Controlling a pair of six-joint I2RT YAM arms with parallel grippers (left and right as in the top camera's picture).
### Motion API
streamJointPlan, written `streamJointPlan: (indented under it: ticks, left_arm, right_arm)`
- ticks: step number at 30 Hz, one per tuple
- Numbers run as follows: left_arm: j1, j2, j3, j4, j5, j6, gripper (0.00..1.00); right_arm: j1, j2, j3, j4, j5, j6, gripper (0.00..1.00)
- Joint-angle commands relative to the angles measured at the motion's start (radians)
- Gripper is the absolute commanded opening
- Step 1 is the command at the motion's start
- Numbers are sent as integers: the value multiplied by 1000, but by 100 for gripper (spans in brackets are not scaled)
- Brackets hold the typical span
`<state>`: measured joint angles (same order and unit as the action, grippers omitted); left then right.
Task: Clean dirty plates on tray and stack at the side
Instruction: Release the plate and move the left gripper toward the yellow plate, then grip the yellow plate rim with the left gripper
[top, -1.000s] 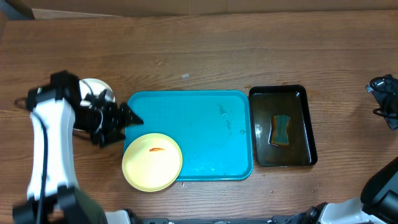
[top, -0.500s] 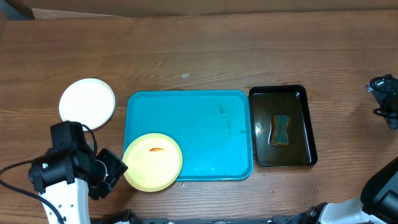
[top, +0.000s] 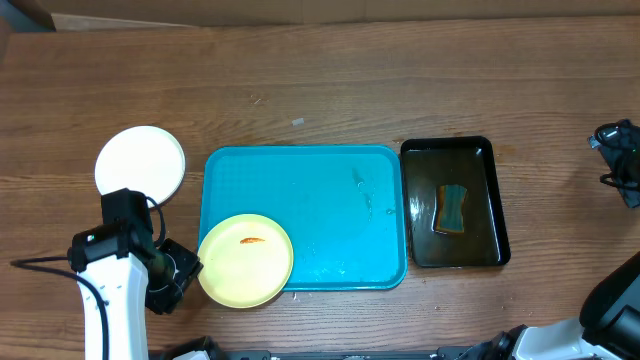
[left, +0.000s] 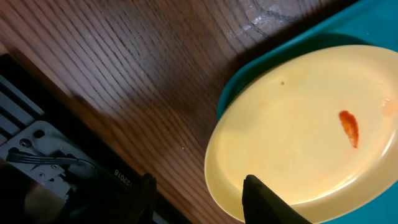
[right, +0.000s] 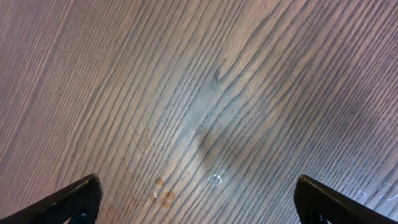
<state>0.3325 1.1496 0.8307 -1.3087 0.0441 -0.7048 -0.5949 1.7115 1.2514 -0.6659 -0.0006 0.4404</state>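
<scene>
A pale yellow plate (top: 245, 260) with an orange-red smear lies on the front left corner of the turquoise tray (top: 320, 200), overhanging its edge. It fills the right part of the left wrist view (left: 305, 130). My left gripper (top: 178, 275) is open just left of this plate, one finger over its rim (left: 199, 202). A white plate (top: 140, 162) sits on the table left of the tray; whether another lies under it I cannot tell. My right gripper (right: 196, 199) is open over bare wood; its arm is at the right edge (top: 620, 150).
A black basin (top: 455, 203) of dark water holds a sponge (top: 451, 208), right of the tray. The tray surface is wet with drops. The table's front edge lies close behind my left gripper.
My left arm left the white plate at the table's left and swung toward the front, then edged right to the yellow plate's rim. The right arm has not moved.
</scene>
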Motion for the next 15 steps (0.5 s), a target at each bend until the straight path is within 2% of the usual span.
streamJointPlan:
  ticks: [1,10,15]
  left_arm:
    - [-6,36,-31,25,-29,-26,47]
    - [-6,66,-132,123,4,-29,44]
    - [-6,66,-173,159,9,-28,35]
  right_arm:
    - [-1,-3,12,6,-2,2,100]
    - [-1,-3,12,6,-2,2,100]
    - [-1,-3,12,6,-2,2,100]
